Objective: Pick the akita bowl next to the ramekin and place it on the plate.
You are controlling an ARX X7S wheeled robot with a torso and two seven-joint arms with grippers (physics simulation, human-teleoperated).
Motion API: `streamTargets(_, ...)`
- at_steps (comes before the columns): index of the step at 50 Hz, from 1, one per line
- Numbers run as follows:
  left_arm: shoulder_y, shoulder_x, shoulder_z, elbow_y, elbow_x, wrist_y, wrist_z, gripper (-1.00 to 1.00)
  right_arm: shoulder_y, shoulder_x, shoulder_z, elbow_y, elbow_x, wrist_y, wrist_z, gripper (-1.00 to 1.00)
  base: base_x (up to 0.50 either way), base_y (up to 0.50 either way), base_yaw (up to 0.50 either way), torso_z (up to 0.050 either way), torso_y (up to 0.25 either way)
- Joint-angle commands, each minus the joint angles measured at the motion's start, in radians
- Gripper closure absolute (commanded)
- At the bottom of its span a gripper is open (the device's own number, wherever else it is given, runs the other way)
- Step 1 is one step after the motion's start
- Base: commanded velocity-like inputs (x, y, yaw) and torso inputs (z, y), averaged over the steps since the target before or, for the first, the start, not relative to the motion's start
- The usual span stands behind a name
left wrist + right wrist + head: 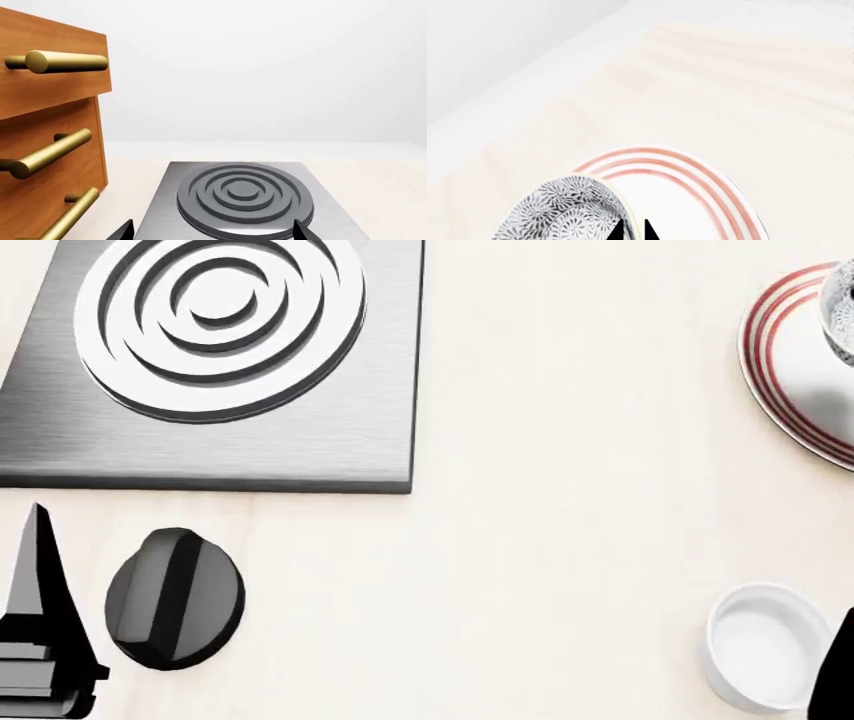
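Far left of the scene: wooden drawer cabinet with brass bar handles [53, 90], seen only from the left wrist. Next along, the brushed-steel hob plate with grey concentric burner rings [220, 360] on the pale wooden counter [561, 490], a black round control knob [174, 598] near it. Left gripper [212, 232]: only two dark fingertips show, set well apart, nothing between them; idle, spread, low by the hob. Near right: small plain glossy white ramekin [763, 645], empty, no bowl beside it in the head view. Far right: wide white plate with red concentric rings [787, 360], cut by the frame edge. Grey-and-white floral akita bowl [570, 212] sits over the plate's inner area; whether it is resting on it or just above, cannot tell. Right gripper [632, 232]: two black tips close together at the bowl's rim, pinching its wall. Judgement: placing step, transport done. Next move calls for settling the bowl flat inside the rings, then parting the fingers and lifting straight off without dragging the rim.
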Motion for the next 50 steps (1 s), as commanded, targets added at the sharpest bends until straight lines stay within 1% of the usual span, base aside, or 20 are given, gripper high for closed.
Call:
streamTargets(1, 0.004, 0.018, -0.019, 0.005, 0.016, -0.004, 0.026, -1.00, -0.013, -0.021, 0.043, -0.001, -0.044, -0.006, -0.025, 1.00, 0.00, 0.00, 0.00, 0.000, 0.000)
streamTargets(25, 0.008, 0.007, -0.023, 0.019, 0.009, -0.002, 0.026, -1.00, -0.032, -0.034, 0.058, 0.000, -0.052, 0.006, -0.010, 1.00, 0.00, 0.00, 0.00, 0.001, 0.000)
streamTargets(50, 0.021, 0.015, -0.010, 0.008, 0.021, 0.019, 0.024, -1.00, -0.043, -0.029, 0.061, 0.000, -0.050, -0.001, -0.011, 1.00, 0.00, 0.00, 0.00, 0.000, 0.000)
